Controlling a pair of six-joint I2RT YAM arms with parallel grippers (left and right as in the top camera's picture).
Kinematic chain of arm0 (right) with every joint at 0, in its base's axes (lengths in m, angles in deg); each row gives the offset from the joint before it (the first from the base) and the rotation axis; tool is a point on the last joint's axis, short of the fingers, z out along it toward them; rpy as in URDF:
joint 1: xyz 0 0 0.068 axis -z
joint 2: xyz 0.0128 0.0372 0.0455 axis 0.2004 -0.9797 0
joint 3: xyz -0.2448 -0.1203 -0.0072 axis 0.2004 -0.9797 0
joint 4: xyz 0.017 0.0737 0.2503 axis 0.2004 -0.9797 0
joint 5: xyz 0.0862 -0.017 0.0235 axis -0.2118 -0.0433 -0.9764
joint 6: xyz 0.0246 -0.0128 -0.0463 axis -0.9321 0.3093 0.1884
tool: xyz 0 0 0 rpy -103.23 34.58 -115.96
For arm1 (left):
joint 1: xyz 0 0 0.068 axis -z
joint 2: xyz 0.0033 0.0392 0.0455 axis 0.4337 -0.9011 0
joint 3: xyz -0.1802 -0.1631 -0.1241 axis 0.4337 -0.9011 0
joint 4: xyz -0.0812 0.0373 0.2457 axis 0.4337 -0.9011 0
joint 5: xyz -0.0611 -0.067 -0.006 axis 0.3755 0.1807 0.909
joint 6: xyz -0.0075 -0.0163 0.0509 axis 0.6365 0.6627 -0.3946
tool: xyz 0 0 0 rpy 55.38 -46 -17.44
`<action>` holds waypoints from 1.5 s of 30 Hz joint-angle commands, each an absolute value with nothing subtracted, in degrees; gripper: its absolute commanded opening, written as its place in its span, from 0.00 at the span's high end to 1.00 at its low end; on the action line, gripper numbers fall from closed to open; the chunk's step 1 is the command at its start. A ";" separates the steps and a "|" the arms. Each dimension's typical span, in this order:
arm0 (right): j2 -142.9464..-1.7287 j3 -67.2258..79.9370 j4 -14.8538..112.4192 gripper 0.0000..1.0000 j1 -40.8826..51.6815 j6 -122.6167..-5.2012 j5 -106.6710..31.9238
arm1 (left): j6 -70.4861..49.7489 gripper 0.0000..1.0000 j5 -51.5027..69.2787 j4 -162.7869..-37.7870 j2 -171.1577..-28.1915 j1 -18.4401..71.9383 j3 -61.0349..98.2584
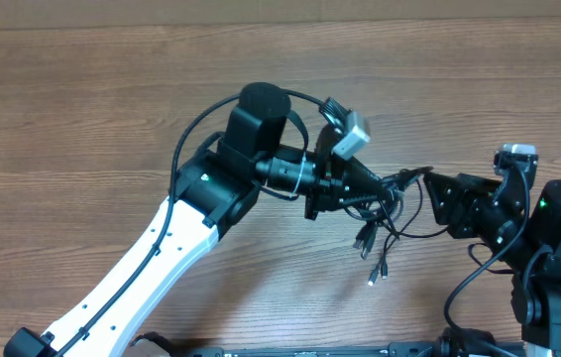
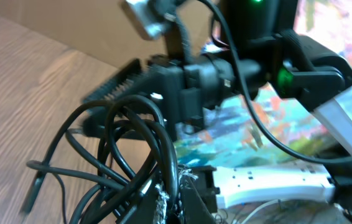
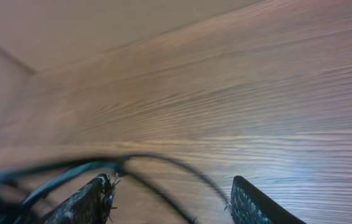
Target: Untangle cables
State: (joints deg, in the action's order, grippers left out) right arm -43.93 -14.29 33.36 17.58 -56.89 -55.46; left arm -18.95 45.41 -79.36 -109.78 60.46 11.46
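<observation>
The cables (image 1: 382, 220) are a knot of thin black cords hanging at the table's middle right, with plug ends (image 1: 366, 241) dangling toward the front. My left gripper (image 1: 372, 184) is shut on the bundle's top. In the left wrist view its jaws (image 2: 177, 194) pinch one black cord while loops of the cables (image 2: 123, 152) spread to the left. My right gripper (image 1: 431, 188) is just right of the knot and stands open. In the right wrist view its fingers (image 3: 90, 200) stand wide apart, and a blurred cable loop (image 3: 163, 167) arcs ahead of the gap without being gripped.
The wooden table (image 1: 82, 119) stretches left and back. The right arm's black body (image 2: 226, 68) fills the upper middle of the left wrist view. A white arm link (image 2: 275, 180) and a colourful patterned surface (image 2: 238, 130) lie beyond the table there.
</observation>
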 commanded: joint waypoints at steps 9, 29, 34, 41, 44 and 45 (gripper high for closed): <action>-43.43 -13.39 33.89 0.45 17.69 -57.42 -64.99 | -11.21 0.96 45.63 -78.70 -108.38 52.59 11.97; -43.41 -13.39 44.07 0.62 17.69 -55.65 -91.11 | -12.08 0.96 63.99 -66.03 -108.38 55.31 11.97; -43.41 -13.41 45.27 0.65 17.69 -55.47 -90.91 | -12.08 0.96 65.87 -65.72 -108.38 55.41 11.97; -43.41 -13.44 46.30 0.86 17.69 -55.49 -91.02 | -12.08 0.96 67.16 -65.72 -108.38 55.39 11.97; -43.41 -13.44 46.70 0.91 17.69 -55.47 -92.66 | -12.11 0.96 66.81 -65.48 -108.38 55.39 11.97; -43.41 -13.44 46.87 0.91 17.69 -55.47 -93.78 | -12.08 0.96 66.83 -65.22 -108.38 55.39 11.97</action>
State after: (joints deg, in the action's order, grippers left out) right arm -43.89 -14.29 46.06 17.58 -55.80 -90.85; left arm -12.02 65.32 -66.03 -109.78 54.98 11.42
